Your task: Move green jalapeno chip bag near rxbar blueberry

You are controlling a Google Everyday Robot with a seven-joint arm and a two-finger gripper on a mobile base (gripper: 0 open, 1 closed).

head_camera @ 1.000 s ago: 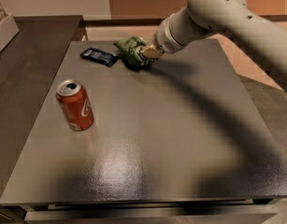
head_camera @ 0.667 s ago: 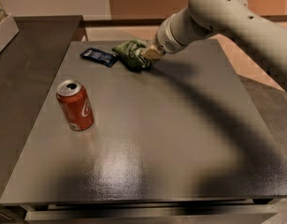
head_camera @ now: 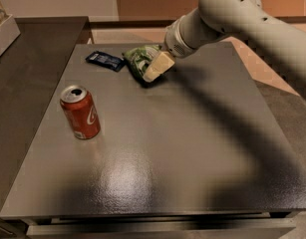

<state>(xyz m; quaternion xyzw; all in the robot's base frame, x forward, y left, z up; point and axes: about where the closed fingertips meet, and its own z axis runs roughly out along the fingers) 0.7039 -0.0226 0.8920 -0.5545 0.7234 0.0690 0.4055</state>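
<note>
The green jalapeno chip bag (head_camera: 136, 59) lies at the far end of the desk (head_camera: 192, 148), just beside the rxbar blueberry (head_camera: 105, 60), so the move looks nearly done. The claw (head_camera: 157, 66) sits against the bag. Whether it is clamping the bag cannot be told. What is left, by this judgement, is backing away.

Scene dim, warm-toned; light taken to come from overhead. Broad soft glare seen on dark tabletop (head_camera: 202, 148) at front centre, surface grain shown up there. Wide diagonal shadow cast by arm (head_camera: 232, 14) across tabletop toward right front corner. Cream-lit gripper (head_camera: 159, 66) set at green jalapeno chip bag (head_camera: 135, 59), far centre; dark shadow thrown beneath both. Highlight caught on rim of red soda can (head_camera: 80, 112); faint shadow laid beside its base.
</note>
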